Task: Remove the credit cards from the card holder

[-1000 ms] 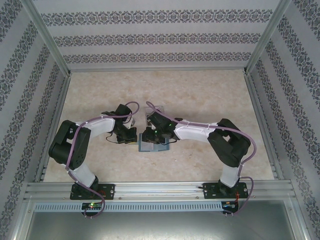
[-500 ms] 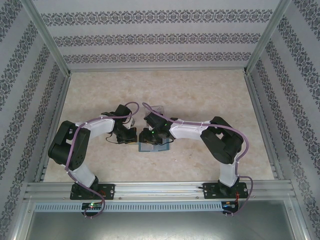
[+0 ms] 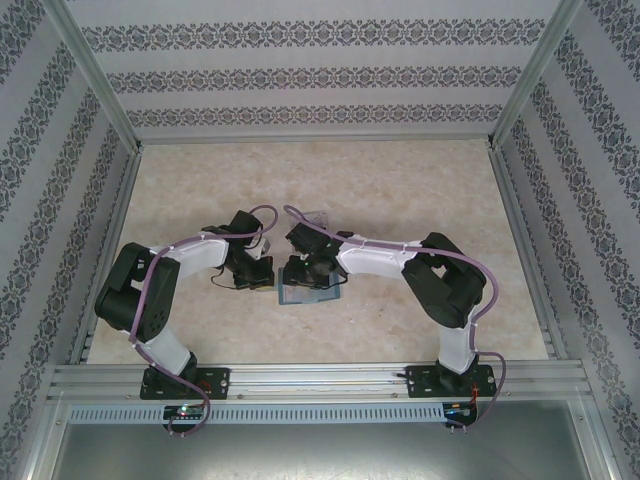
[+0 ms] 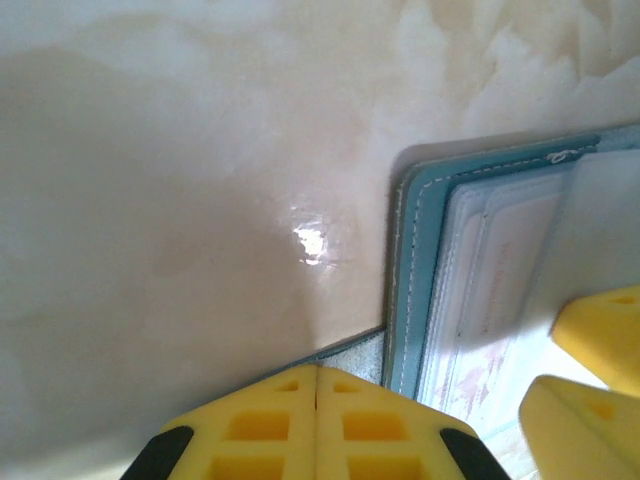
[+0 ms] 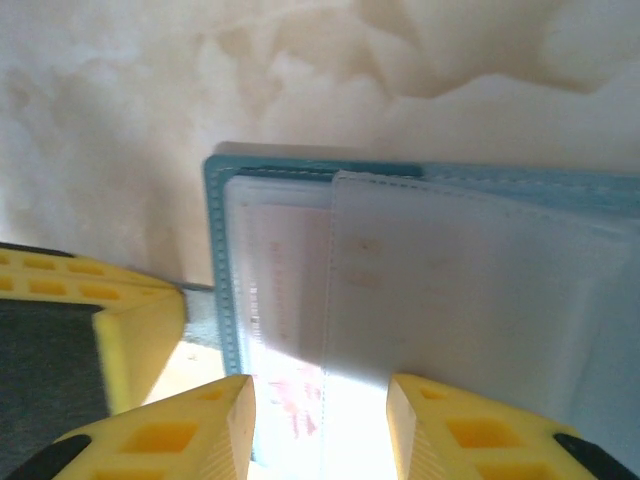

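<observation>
Top, left wrist and right wrist views of two arms meeting over the card holder (image 3: 312, 296), which lies open and flat on the marbled bench (image 3: 420, 190), near its middle, between the two wrists. The left gripper (image 4: 317, 385) sits just beside the holder's teal stitched edge, its yellow fingers (image 4: 250, 425) pressed together; a thin grey-blue strip (image 4: 350, 350) runs from their tips to that edge, and it cannot be told whether the strip is pinched. The right gripper (image 5: 320, 395) stands over the same panel, its fingers (image 5: 200, 430) apart and straddling the translucent pocket faces. A pale card (image 5: 285, 310) with pinkish print lies tucked inside the pockets, its long side parallel to the teal border. The tips of both grippers are close together at the holder's left panel
</observation>
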You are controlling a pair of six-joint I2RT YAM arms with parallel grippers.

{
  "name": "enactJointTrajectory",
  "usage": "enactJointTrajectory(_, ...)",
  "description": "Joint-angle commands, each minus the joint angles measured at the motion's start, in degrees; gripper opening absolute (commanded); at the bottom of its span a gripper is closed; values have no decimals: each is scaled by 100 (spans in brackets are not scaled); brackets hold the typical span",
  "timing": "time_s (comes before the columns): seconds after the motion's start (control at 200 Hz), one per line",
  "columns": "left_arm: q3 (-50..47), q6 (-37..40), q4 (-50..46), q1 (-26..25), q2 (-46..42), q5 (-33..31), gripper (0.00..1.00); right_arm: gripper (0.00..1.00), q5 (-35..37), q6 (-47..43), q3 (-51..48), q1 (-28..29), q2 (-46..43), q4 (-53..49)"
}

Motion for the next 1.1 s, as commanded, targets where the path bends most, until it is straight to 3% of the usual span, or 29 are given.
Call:
enactJointTrajectory(0.0,-170,31,-287,25,-39,-19,5,41,547,-157,180,76,-27,-857)
enactJointTrajectory(0.35,-196,4,-259,35,-43,27,5,46,1242,-427,632,201,14,-1818)
enactJointTrajectory(0.689,-176,24,-299,30,-44,16,5,47,1474,-541,796,228,23,-2147)
enactJointTrajectory(1.094,-165,42,-343,48,-23,-4,5,30,1584,-673,797,223,-76,-2287)
